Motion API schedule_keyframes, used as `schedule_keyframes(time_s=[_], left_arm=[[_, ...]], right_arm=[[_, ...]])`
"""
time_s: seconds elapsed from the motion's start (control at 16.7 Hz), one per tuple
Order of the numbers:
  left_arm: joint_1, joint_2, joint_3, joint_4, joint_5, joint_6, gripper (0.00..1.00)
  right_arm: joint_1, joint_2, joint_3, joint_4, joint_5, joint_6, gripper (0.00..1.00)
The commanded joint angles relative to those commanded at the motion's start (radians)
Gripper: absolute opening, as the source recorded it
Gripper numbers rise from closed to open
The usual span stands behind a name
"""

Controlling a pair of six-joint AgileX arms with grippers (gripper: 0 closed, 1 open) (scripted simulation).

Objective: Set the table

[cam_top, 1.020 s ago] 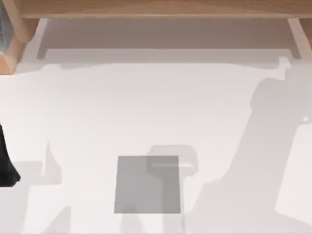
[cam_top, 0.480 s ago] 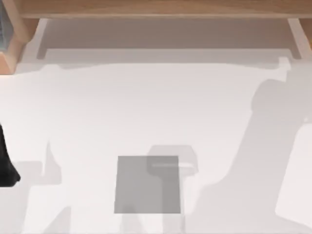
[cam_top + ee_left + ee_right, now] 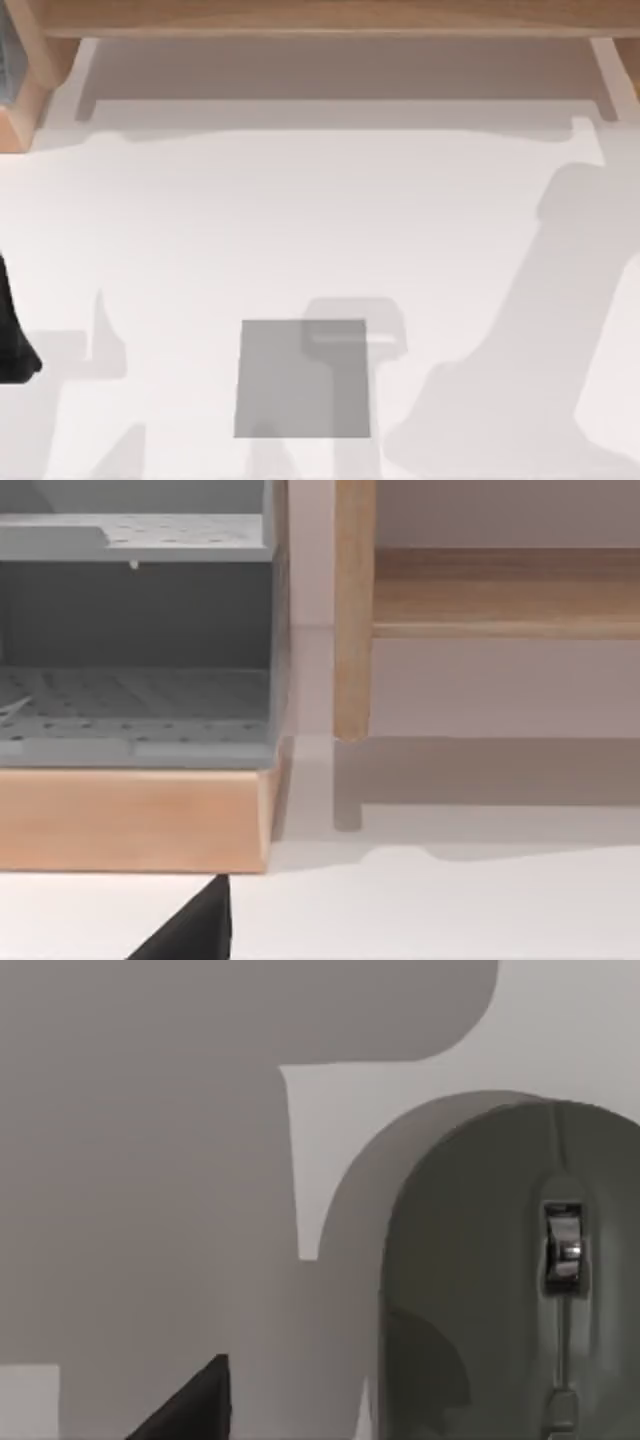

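- White and matte, the table [image 3: 300, 220] spreads across the whole top view. Its far edge runs under the light-brown wooden frame [image 3: 320, 15].
- A pale shape that stood at the top view's right edge half a second ago has shrunk. The right arm's shadow [image 3: 540, 330] has slid toward the right and the near edge.
- My reading is that the right arm is travelling. Its wrist view looks closely down on a grey computer mouse [image 3: 500, 1290] lying on the table.
- The grey square pad [image 3: 302, 378] lies bare near the middle of the near edge, so the setting looks not yet begun.
- The table lies flat and, as far as its edges show, its long axis runs from left to right.
- Only a dark tip of the right gripper [image 3: 190, 1410] shows, so I cannot tell whether it is open or closed. The same goes for the left gripper [image 3: 190, 930].
- The left arm [image 3: 12, 340] waits at the left edge, facing a grey rack [image 3: 135, 640].
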Motion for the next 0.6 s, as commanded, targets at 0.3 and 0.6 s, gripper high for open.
schedule_keyframes(time_s=[0.3, 0.6], left_arm=[[0.0, 0.0, 0.0, 0.0, 0.0, 0.0, 1.0], [0.0, 0.0, 0.0, 0.0, 0.0, 0.0, 1.0]], right_arm=[[0.001, 0.003, -0.001, 0.003, 0.0, 0.001, 1.0], [0.001, 0.003, -0.001, 0.003, 0.0, 0.001, 0.62]])
